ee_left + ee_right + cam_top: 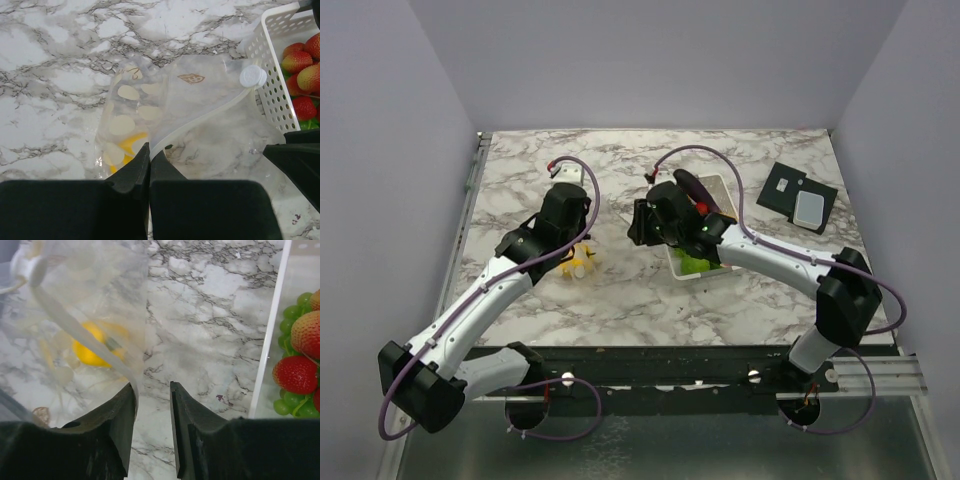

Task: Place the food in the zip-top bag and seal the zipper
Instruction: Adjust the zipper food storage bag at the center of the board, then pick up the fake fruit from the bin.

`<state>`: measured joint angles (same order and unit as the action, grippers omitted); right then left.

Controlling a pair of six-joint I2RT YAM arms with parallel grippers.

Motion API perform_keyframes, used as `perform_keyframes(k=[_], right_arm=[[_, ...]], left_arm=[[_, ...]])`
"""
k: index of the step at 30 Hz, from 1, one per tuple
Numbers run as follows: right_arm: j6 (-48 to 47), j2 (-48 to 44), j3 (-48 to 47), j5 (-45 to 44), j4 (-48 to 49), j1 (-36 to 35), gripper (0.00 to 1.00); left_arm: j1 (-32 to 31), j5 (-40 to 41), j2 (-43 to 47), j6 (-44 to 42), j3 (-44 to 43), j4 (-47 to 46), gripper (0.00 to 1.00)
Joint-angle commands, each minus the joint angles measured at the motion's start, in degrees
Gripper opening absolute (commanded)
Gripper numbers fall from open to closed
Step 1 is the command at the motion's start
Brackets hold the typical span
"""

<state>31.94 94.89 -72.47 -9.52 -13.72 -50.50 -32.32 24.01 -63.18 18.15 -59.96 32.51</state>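
Item 1, left gripper (pixel 149 159): you have its fingers pressed flat together, pinching the near edge of the zip-top bag (pixel 165 100) where the zipper (pixel 207 116) begins.

Item 2, zip-top bag: clear and crinkled, held up over the marble table (pixel 620 300) between the two arms, just left of the white basket (pixel 267 75). The zipper strip runs away from your left fingers, up and to the right, to a white round cap (pixel 252 76) close to the basket wall. Whether the mouth is sealed cannot be told.

Item 3, yellow pieces (pixel 131 142): inside the bag, showing through the plastic near your left fingertips.

Item 4, right gripper (pixel 152 392): its fingers stand apart, bare marble showing in the gap, nothing held. The bag's edge lies right against one fingertip.

Item 5, basket contents: strawberries (pixel 295 375) and green grapes (pixel 295 315) in the wrist views, and a dark eggplant (pixel 694 187) at the far end in the top view.

Item 6, black flat object (pixel 798 195): on the table's far right, well apart from the bag.
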Motion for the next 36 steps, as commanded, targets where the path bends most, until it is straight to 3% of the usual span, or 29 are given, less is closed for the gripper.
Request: perform_keyframes(k=[1, 7, 22, 28, 36], right_arm=[[-0.1, -4.6, -1.2, 3.9, -0.7, 0.4, 0.41], [-0.7, -9.3, -2.2, 3.6, -3.7, 0.4, 0.50], [-5.2, -18.7, 0.6, -13.9, -15.8, 2.4, 0.61], [-4.9, -22.4, 6.0, -14.0, -16.9, 6.9, 0.64], [-4.1, -24.0, 13.4, -7.7, -14.1, 14.8, 0.68]], left_arm=[[0.4, 0.5, 1.5, -0.7, 1.6, -2.5, 0.00], [0.4, 0.1, 1.7, -0.7, 2.6, -3.2, 0.00], [0.5, -0.2, 4.1, -1.3, 4.3, -4.2, 0.00], [0.5, -0.4, 4.9, -1.5, 4.7, -4.3, 0.00], [0.5, -0.5, 5.8, -1.5, 5.2, -4.4, 0.00]])
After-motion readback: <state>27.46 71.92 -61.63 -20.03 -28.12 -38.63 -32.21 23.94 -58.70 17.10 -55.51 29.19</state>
